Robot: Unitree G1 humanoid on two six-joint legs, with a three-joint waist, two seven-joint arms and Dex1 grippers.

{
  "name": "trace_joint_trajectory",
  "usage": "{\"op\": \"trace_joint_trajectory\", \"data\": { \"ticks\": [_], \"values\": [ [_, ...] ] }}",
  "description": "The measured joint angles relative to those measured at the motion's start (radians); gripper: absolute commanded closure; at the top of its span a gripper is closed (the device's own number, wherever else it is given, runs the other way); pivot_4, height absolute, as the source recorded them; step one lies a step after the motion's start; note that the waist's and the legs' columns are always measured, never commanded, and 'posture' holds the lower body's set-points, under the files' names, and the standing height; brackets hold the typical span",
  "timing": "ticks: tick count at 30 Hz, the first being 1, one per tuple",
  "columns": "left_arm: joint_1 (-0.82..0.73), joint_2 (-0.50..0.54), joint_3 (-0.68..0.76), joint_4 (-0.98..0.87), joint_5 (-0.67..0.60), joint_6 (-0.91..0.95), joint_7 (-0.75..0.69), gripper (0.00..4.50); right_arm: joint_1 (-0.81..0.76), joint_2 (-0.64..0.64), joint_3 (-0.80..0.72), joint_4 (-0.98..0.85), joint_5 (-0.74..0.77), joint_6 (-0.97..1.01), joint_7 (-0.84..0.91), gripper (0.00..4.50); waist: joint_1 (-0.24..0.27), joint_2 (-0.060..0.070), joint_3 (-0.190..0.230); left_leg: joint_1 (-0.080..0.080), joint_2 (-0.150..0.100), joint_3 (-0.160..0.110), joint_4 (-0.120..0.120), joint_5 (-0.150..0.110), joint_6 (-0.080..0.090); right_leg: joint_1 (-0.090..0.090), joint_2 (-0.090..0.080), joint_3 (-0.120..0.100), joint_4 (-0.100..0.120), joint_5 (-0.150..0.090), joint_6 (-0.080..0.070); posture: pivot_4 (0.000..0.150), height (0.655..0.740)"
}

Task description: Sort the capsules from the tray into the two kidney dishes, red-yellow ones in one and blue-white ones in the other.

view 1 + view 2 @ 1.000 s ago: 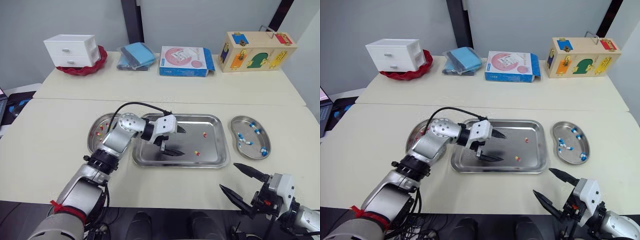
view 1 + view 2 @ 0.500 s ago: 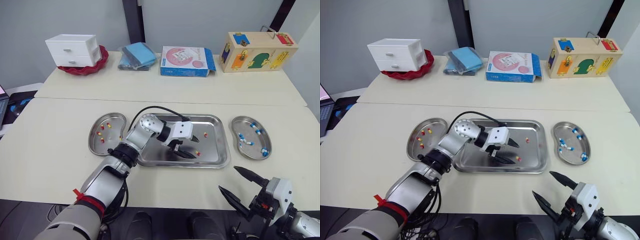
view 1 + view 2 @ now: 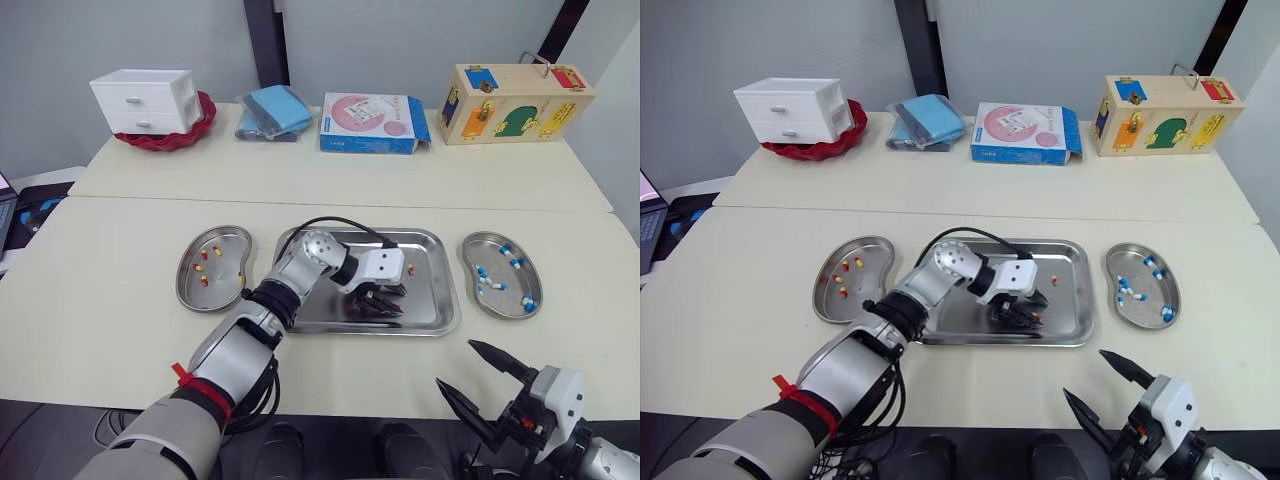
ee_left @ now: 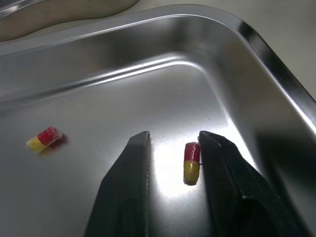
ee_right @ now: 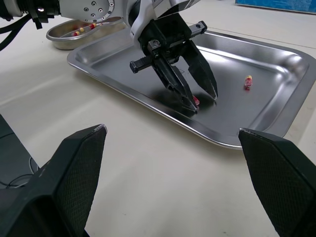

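– Left wrist view, where is the red-yellow capsule (image 4: pixel 191 163)?
– It lies flat on the tray (image 4: pixel 276 74), near a corner, between the two black fingers of the left end effector (image 4: pixel 173 137). It sits right against one finger.
– Is it held?
– Not yet, I think. The fingers are a little apart, one on each side, so a squeeze can catch it.
– Where should it go?
– Into the left kidney dish (image 3: pixel 184 272) with the other red-yellow ones. The right kidney dish (image 3: pixel 468 262) has the blue-white ones.
– Anything else?
– A second capsule (image 4: pixel 43 138) waits in the tray. The right end effector (image 3: pixel 455 362) hangs wide open near the worktop (image 3: pixel 100 300) edge, out of the way.
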Motion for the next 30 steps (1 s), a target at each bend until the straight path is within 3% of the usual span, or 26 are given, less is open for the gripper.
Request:
{"op": "trace_joint_trajectory", "data": {
  "ticks": [2, 16, 22, 30],
  "values": [
    [-0.002, 0.004, 0.000, 0.001, 0.007, -0.007, 0.000, 4.47, 0.003, 0.000, 0.005, 0.000, -0.001, -0.005, -0.002, 0.00, 0.000, 0.000, 0.000, 0.000, 0.000, 0.000, 0.000, 0.000, 0.000, 0.000, 0.000, 0.000, 0.000, 0.000, 0.000, 0.150, 0.7400],
    [0.019, 0.038, 0.039, -0.061, 0.001, 0.048, -0.010, 4.47, -0.014, -0.018, 0.006, -0.005, 0.002, -0.009, -0.002, 0.00, 0.000, 0.000, 0.000, 0.000, 0.000, 0.000, 0.000, 0.000, 0.000, 0.001, 0.000, 0.000, 0.000, 0.000, 0.000, 0.150, 0.7400],
    [0.110, 0.112, 0.125, -0.384, -0.076, 0.233, 0.024, 4.47, -0.032, -0.073, 0.016, -0.023, 0.018, 0.008, 0.030, 0.00, -0.001, 0.000, 0.000, 0.000, 0.001, 0.000, 0.000, 0.000, 0.000, 0.001, 0.000, 0.000, 0.000, 0.000, 0.000, 0.150, 0.7400],
    [0.348, 0.323, 0.264, -0.829, -0.147, 0.586, 0.140, 4.47, -0.106, -0.188, -0.013, -0.016, 0.081, 0.054, 0.112, 0.00, 0.000, 0.001, -0.001, 0.002, 0.001, -0.001, 0.000, 0.000, 0.000, 0.003, 0.000, -0.001, 0.000, 0.000, 0.000, 0.150, 0.7400]
  ]
}}
